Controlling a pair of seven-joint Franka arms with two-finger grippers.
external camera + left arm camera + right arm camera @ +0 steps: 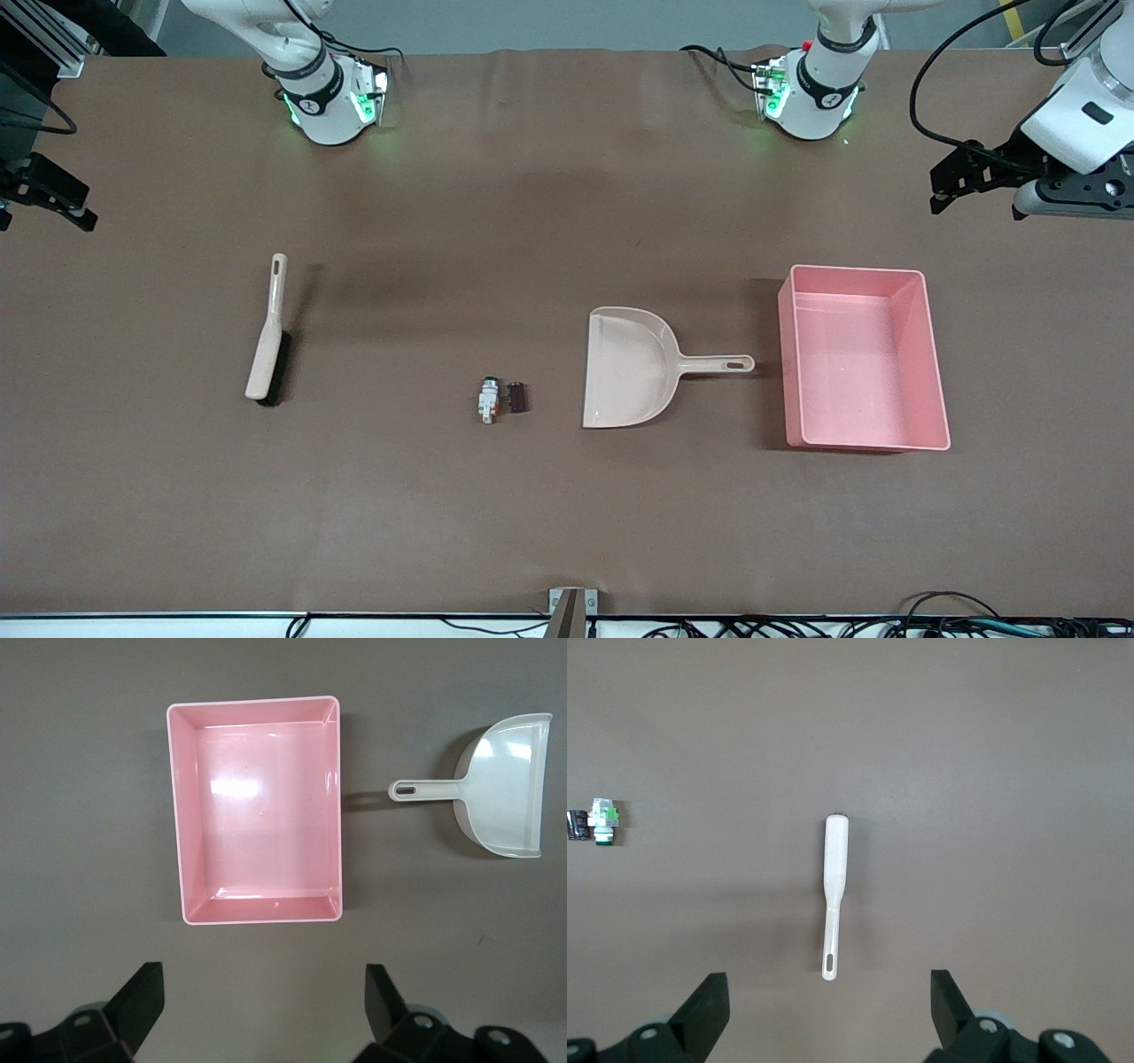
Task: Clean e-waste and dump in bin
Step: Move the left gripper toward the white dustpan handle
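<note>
Both arms wait, fingers spread: right gripper [824,1014] should take the brush [268,341] by its handle, left gripper [264,1010] the dustpan [631,366] beside the e-waste [501,399].

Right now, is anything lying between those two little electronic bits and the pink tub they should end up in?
Yes: the beige dustpan lies on the table between the e-waste and the bin, its handle pointing toward the bin. Nothing else sits between them.
</note>
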